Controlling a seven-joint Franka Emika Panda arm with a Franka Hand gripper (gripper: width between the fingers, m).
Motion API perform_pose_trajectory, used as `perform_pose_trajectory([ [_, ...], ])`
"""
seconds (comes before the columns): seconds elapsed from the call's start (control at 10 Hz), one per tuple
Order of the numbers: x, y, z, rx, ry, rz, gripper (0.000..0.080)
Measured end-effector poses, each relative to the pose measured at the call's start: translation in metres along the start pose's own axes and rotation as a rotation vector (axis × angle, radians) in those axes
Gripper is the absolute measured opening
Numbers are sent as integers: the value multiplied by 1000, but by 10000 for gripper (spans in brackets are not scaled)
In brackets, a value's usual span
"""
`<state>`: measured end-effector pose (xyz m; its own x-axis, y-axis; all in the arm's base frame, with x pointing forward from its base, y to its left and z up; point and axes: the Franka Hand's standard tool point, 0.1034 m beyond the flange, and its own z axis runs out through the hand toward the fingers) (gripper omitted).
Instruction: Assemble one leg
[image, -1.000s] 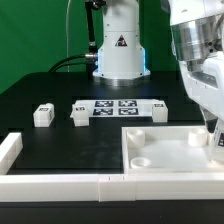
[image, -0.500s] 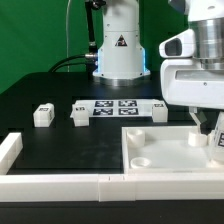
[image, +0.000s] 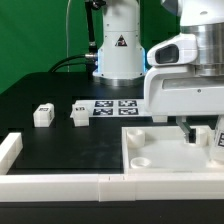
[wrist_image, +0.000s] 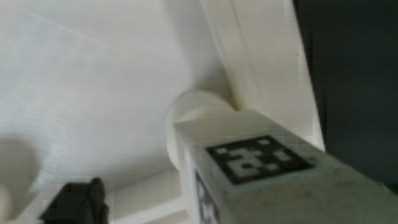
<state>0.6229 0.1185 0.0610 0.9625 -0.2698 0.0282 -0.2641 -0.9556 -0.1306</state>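
Black table (image: 60, 140), green backdrop. Exterior view: gripper (image: 196, 128) hangs low over the white panel (image: 160, 152) toward the exterior view's right; the leg (image: 212, 140) sits just beside it on that side, partly hidden by the hand; two small white blocks (image: 41, 115) lie loose near the marker board (image: 115, 107), well apart from the panel. Wrist view: leg stands tag-up in a panel corner, close against the rim; one dark fingertip (wrist_image: 71, 205) shows, clear of the leg; the other is hidden, but the fingers are spread. Judgement: leg placed at its corner; full seating unconfirmed; likely gripping and screwing in left.
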Motion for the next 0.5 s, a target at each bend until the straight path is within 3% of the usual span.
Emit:
perform_pose_trajectory([
  [0.1,0,0,0,0,0,2,649],
  [0.3,0,0,0,0,0,2,393],
  [0.4,0,0,0,0,0,3,393],
  [0.5,1,1,0,0,1,3,268],
])
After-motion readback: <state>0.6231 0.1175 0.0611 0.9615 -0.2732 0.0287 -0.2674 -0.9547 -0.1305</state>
